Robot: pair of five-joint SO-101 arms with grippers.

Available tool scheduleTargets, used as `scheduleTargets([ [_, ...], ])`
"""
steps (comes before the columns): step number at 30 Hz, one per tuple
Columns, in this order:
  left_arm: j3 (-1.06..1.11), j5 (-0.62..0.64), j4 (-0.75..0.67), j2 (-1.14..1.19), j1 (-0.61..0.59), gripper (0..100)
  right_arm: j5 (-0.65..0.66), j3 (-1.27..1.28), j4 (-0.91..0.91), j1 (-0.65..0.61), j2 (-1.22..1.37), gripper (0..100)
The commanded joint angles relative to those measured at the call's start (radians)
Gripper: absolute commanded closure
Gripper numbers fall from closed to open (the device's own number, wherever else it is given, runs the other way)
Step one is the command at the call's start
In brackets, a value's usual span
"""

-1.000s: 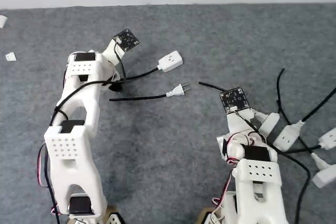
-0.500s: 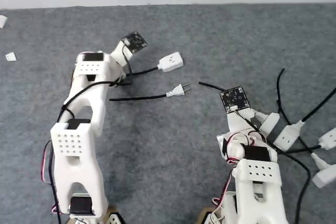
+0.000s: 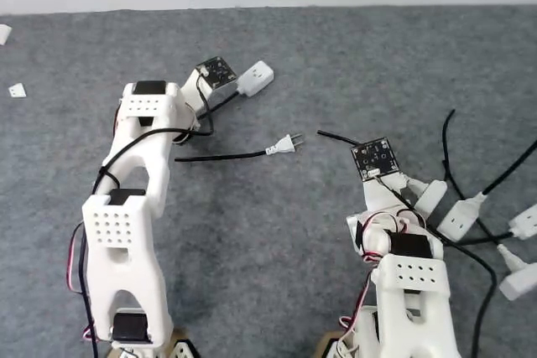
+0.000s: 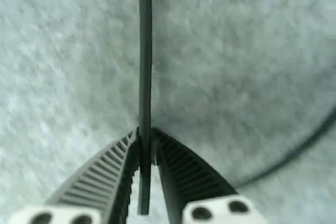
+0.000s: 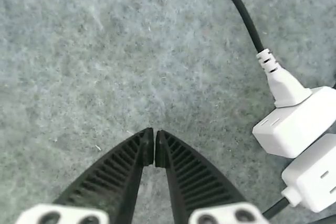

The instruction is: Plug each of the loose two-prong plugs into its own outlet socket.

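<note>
The left gripper (image 4: 145, 140) is clamped on a thin black cable (image 4: 145, 51), which appears to lead to the white block-shaped outlet socket (image 3: 254, 78) lying upper centre-left in the high view. The loose white two-prong plug (image 3: 285, 143) rests on the grey carpeted tabletop (image 3: 252, 232) near mid-frame, below the socket and apart from it. The right gripper (image 5: 155, 148) is clenched on nothing, near a cluster of white sockets (image 5: 294, 124) at the high view's right edge.
</note>
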Motion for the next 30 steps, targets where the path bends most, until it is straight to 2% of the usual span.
scheduleTargets([
  [1, -0.021, -0.009, 0.144, -0.11, -0.006, 99, 0.009, 0.014, -0.044, -0.008, -0.019, 99.0],
  [10, -0.015, 0.038, 0.503, -0.384, -0.006, 99, 0.009, 0.017, -0.05, -0.031, -0.019, 99.0],
  [13, 0.091, 0.103, 0.508, -0.519, -0.006, 99, 0.011, 0.017, -0.062, -0.03, -0.019, 99.0],
  [16, 0.271, 0.11, 0.502, -0.721, 0.002, 99, 0.011, 0.02, -0.077, -0.028, -0.019, 99.0],
  [21, 0.526, 0.115, 0.456, -1.212, 0.003, 99, 0.011, 0.021, -0.099, -0.031, -0.019, 99.0],
  [26, 0.725, 0.198, 0.413, -1.697, 0.032, 99, 0.011, 0.021, -0.097, -0.033, -0.019, 99.0],
  [30, 0.771, 0.219, 0.466, -1.854, 0.06, 99, 0.008, 0.021, -0.097, -0.033, -0.019, 99.0],
])
